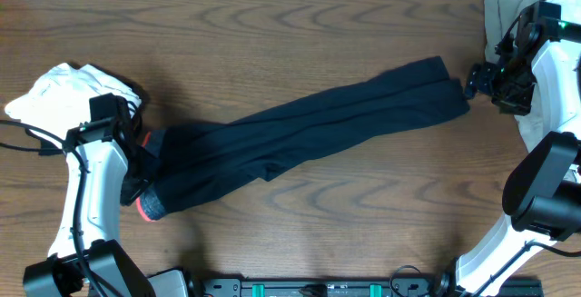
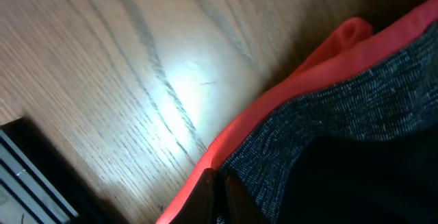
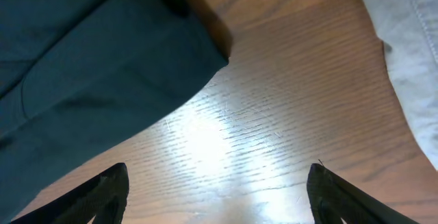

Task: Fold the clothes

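We find the dark trousers (image 1: 300, 138) laid flat in a long diagonal across the wooden desk (image 1: 272, 24), waist end near the left edge and leg ends reaching toward the far right corner. The left gripper (image 2: 215, 190) is clenched at the waist end. Its fingertips are pressed together on the red-orange edging (image 2: 274, 94) of the grey waistband (image 2: 342, 94), apparently pinching the fabric, though the close view shows only the tips. The right gripper (image 3: 217, 183) is released, its jaws spread wide over bare wood just beside the leg hems (image 3: 102, 66) and not touching them. A white garment (image 1: 64, 88) lies at the left edge, and a grey-beige garment (image 3: 404, 46) occupies the far right corner.
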